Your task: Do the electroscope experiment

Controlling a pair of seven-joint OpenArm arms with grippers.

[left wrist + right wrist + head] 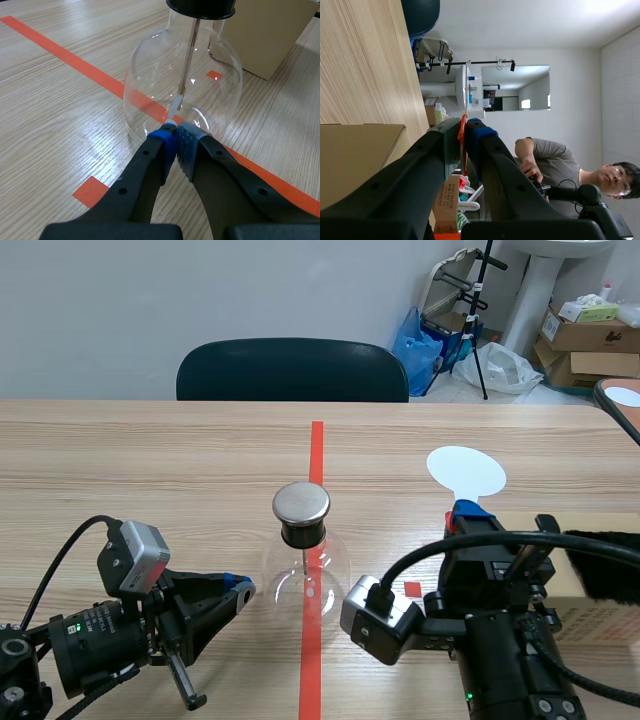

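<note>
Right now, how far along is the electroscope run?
Done: right gripper is shut on the white disc paddle. In hand: the paddle sits off to the side of the electroscope flask; left gripper is shut, tips at the glass. Left: bringing the disc to the metal cap; no contact yet.

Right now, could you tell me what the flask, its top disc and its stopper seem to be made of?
Flask: clear glass by the look, see-through with sharp bright glints; clear plastic cannot be ruled out.
Disc: metal, with a dull brushed grey sheen.
Stopper: black and matte, probably rubber or plastic; the look does not settle which.
</note>
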